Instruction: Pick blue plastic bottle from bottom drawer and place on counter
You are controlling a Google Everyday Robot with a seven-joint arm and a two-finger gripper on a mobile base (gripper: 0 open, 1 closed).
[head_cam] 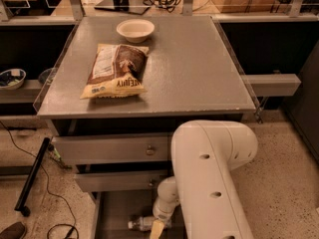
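The blue plastic bottle [141, 224] lies on its side on the grey floor of the open bottom drawer [119, 205], with its white cap pointing left. My gripper [156, 227] is down inside that drawer at the bottle's right end, under my large white arm [214, 178]. The arm hides the right part of the drawer and most of the gripper. The speckled-grey counter [194, 73] is above, at the top of the cabinet.
A yellow-brown snack bag [115, 71] and a white bowl [135, 30] rest on the counter's left and back. Two knobbed drawers [114, 149] stick out slightly above the bottom one. A black pole [32, 176] and cables lie on the floor at left. A dark side shelf holds a bowl [11, 77].
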